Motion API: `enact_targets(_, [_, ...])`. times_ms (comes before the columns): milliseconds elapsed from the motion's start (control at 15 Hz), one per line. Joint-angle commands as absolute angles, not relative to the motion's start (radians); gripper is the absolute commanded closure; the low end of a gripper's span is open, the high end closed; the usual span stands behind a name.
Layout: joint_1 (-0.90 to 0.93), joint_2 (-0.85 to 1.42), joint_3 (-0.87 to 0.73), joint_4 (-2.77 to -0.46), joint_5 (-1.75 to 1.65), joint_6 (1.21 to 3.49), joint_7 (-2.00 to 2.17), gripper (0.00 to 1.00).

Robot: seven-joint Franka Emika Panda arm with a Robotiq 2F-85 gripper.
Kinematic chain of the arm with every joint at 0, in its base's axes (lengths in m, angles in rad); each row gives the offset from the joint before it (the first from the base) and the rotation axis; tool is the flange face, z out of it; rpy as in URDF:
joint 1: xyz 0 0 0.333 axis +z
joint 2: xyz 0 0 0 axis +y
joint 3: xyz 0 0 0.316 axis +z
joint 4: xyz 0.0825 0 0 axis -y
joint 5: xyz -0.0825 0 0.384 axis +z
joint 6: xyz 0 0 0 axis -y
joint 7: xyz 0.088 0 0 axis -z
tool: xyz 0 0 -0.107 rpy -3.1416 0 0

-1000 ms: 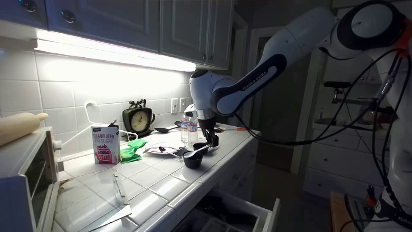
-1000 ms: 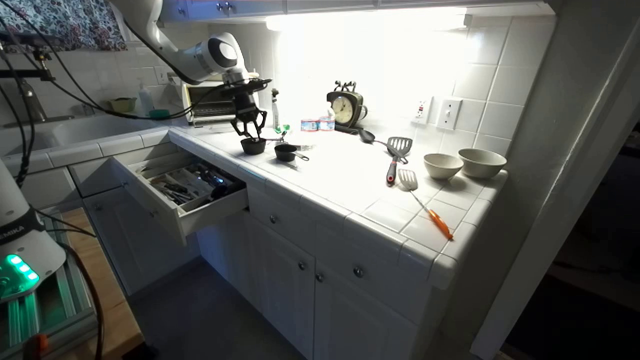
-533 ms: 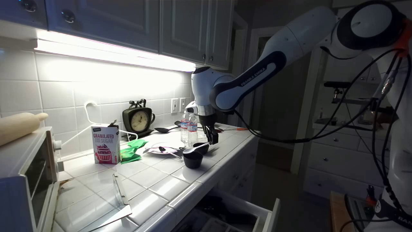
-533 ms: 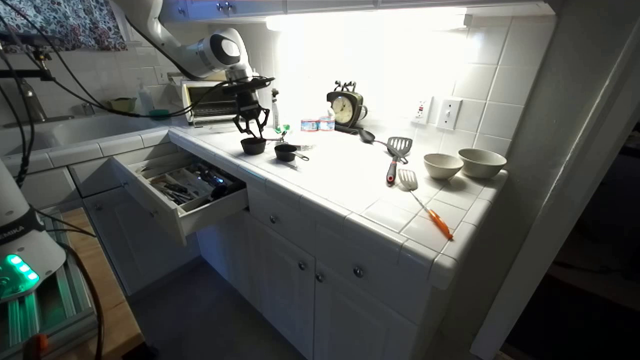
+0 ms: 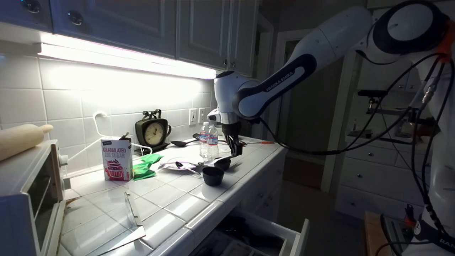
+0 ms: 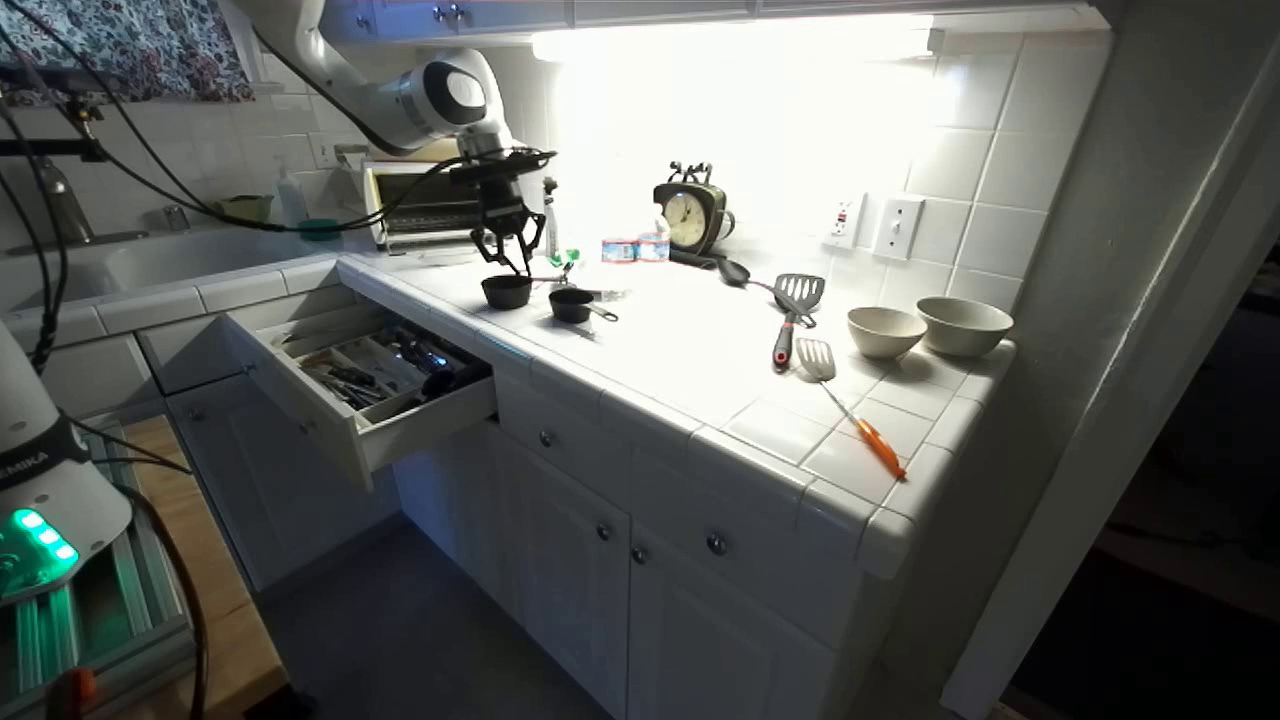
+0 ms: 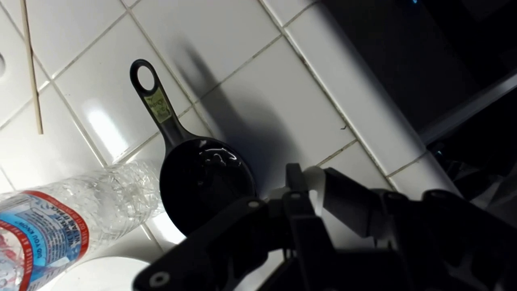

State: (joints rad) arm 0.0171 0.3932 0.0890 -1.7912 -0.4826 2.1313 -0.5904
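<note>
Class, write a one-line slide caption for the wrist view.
The gripper pinches a pale spoon near a black measuring cup and a clear bottle.

A rolling pin lies on a toaster oven.

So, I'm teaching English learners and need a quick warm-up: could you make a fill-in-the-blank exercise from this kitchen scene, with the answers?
1. The spoon is held by the ____.
2. ____ black cups stand on the counter.
3. The drawer is not shut but ____.
4. The box is labelled granulated ____.

Missing words: gripper; two; open; sugar.
</note>
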Motion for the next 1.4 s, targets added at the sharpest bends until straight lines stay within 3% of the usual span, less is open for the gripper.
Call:
enact_targets(0, [0.006,0.369,0.084,-1.789,-0.43,2.105,-0.638,0.96])
enact_targets(1333, [-0.046,0.318,0.035,-1.819,-0.399,2.068,-0.679,0.96])
